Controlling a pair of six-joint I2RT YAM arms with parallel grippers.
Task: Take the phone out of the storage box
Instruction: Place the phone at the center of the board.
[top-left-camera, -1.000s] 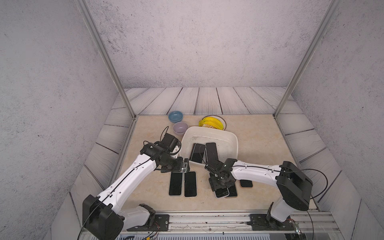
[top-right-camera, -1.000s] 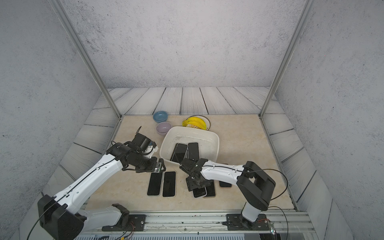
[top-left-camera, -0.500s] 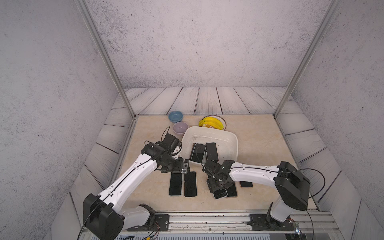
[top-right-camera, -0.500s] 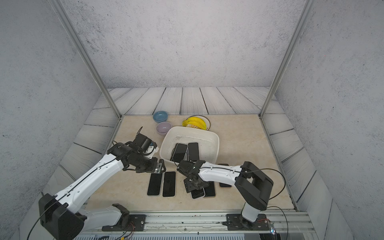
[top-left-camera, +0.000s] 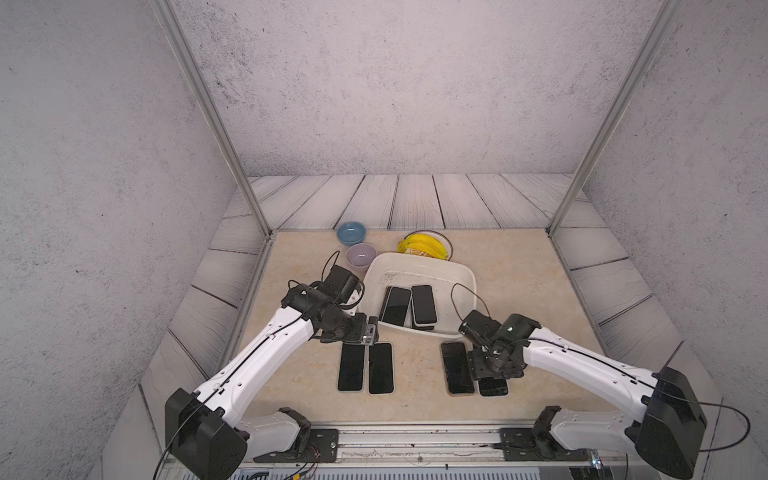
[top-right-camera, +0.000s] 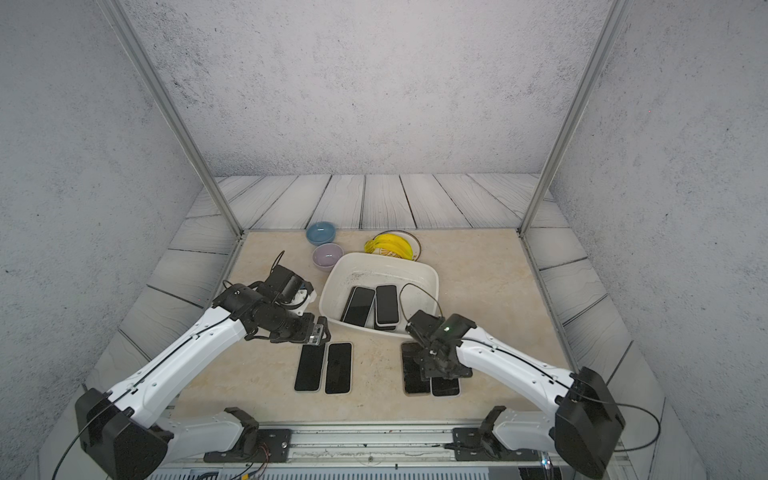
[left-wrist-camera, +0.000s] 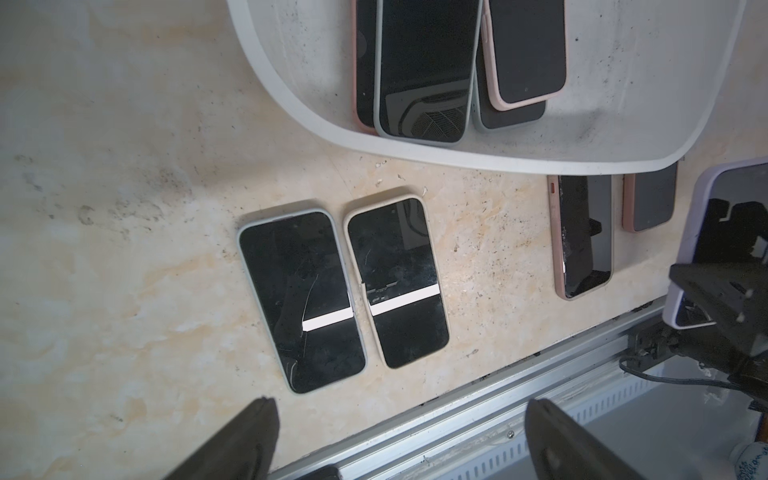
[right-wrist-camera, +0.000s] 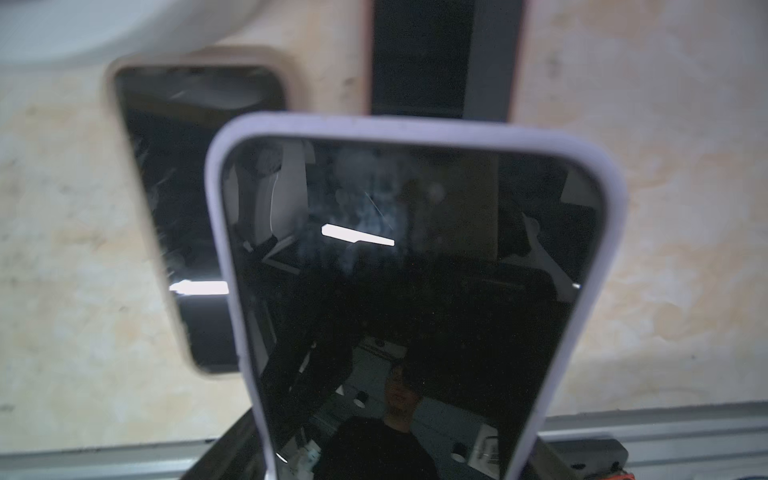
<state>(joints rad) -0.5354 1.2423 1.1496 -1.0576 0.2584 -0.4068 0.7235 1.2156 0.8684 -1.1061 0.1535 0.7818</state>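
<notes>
Robot test booth, lab-like: grey panels (top-left-camera: 395, 83) and metal posts (top-left-camera: 216, 124) enclosing a beige table (top-left-camera: 519, 270); two arms (top-left-camera: 266, 353) sitting bolted on a rail (top-left-camera: 415, 440).

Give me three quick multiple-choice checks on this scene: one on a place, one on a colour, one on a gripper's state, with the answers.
1. Relative to the storage box, the bananas sit:
A) inside it
B) just beyond its far wall
C) in front of it, toward the robot

2. The case on the held phone in the right gripper is:
A) lilac
B) green
C) red

3. The left gripper is:
A) shut on a phone
B) shut and empty
C) open and empty

Answers:
1 B: both top views show the yellow bunch past the box's far rim.
2 A: the right wrist view shows a lilac border around the dark screen.
3 C: the left wrist view shows the jaws spread wide with nothing between them.
</notes>
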